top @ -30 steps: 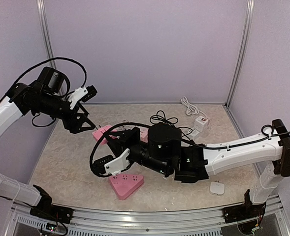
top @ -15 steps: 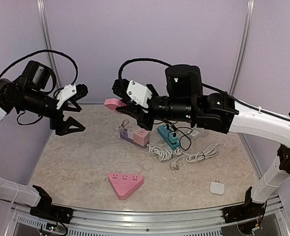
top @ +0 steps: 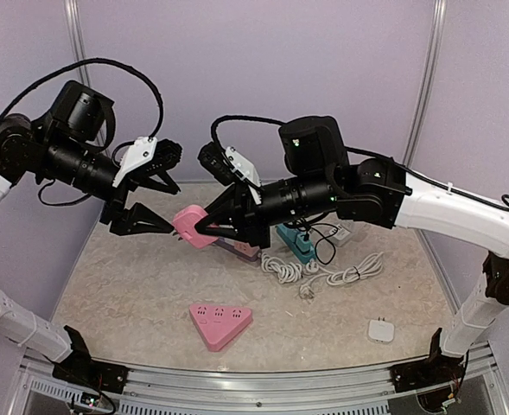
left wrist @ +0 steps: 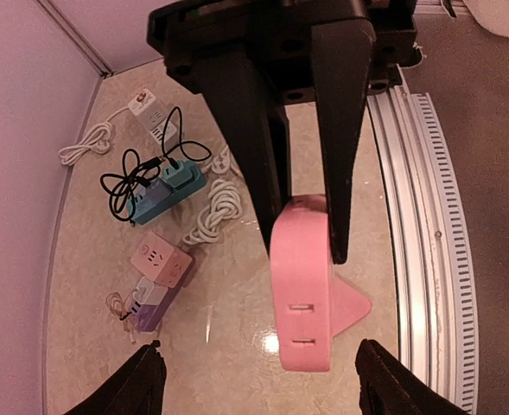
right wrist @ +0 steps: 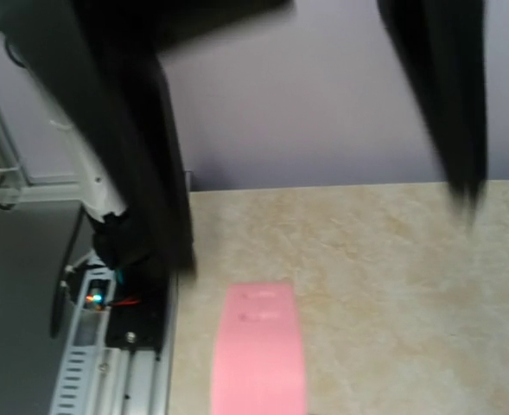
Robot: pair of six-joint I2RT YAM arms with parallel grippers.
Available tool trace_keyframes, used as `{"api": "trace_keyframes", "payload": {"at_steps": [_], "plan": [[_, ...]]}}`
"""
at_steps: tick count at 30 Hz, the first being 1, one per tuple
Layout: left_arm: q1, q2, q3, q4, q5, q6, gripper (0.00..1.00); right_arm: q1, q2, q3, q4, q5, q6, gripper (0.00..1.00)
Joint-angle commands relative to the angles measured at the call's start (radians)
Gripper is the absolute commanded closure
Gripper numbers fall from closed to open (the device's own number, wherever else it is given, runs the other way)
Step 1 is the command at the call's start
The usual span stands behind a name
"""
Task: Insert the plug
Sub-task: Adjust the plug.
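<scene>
My right gripper is shut on a pink socket block and holds it in the air over the left middle of the table. In the left wrist view its two black fingers clamp the block, whose end face shows two metal prongs. My left gripper is open wide and empty, its fingertips on either side of the block's end without touching it; it also shows in the left wrist view. The blurred right wrist view shows the block at the bottom. A white plug adapter lies at the front right.
A pink triangular power strip lies near the front. A pink cube socket, a purple block, a teal strip with black cable and a coiled white cable crowd the middle back. The metal rail edges the front.
The right gripper has lifted the pink block from the table, then brought it down and left to the left gripper. The left gripper has moved right towards it, still open.
</scene>
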Motion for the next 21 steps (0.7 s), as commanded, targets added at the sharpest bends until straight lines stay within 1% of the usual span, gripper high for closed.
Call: {"api": "trace_keyframes", "payload": {"at_steps": [1,2,4,7,10,11,12,13,15,16,17,18,19,20,21], "plan": [[-0.034,0.031,-0.045,0.002,0.089,-0.030,0.28,0.004,0.004,0.030,0.013,-0.059,0.042,1.00],[-0.034,0.031,-0.049,0.010,0.108,-0.040,0.28,0.004,0.004,0.030,0.017,-0.060,0.041,1.00],[-0.034,0.036,-0.051,0.019,0.131,-0.054,0.34,0.004,0.005,0.033,0.020,-0.065,0.040,1.00],[-0.034,0.043,-0.050,0.024,0.143,-0.066,0.52,0.004,0.007,0.037,0.017,-0.065,0.035,1.00],[-0.034,0.044,-0.050,0.022,0.164,-0.070,0.66,0.005,0.009,0.037,0.008,-0.058,0.030,1.00],[-0.034,0.044,-0.052,0.021,0.172,-0.071,0.73,0.005,0.009,0.037,0.005,-0.057,0.029,1.00],[-0.034,0.044,-0.053,0.021,0.176,-0.073,0.83,0.004,0.009,0.037,0.005,-0.056,0.029,1.00],[-0.034,0.043,-0.057,0.021,0.180,-0.073,0.98,0.004,0.007,0.037,0.006,-0.055,0.029,1.00],[-0.033,0.042,-0.065,0.025,0.184,-0.079,1.00,0.004,0.000,0.031,0.018,-0.043,0.034,1.00],[-0.030,0.040,-0.069,0.029,0.186,-0.084,1.00,0.005,-0.010,0.023,0.037,-0.018,0.041,0.85],[-0.023,0.036,-0.071,0.038,0.191,-0.097,1.00,0.003,-0.021,0.001,0.057,0.001,0.042,0.65],[-0.013,0.033,-0.071,0.047,0.196,-0.106,1.00,0.001,-0.035,-0.025,0.082,0.015,0.073,0.48],[0.002,0.027,-0.069,0.059,0.203,-0.115,1.00,0.000,-0.055,-0.058,0.121,0.027,0.088,0.37],[0.016,0.022,-0.065,0.066,0.210,-0.121,1.00,0.000,-0.076,-0.097,0.166,0.035,0.101,0.31],[0.034,0.017,-0.061,0.073,0.221,-0.124,1.00,-0.002,-0.093,-0.138,0.221,0.038,0.114,0.29]]}}
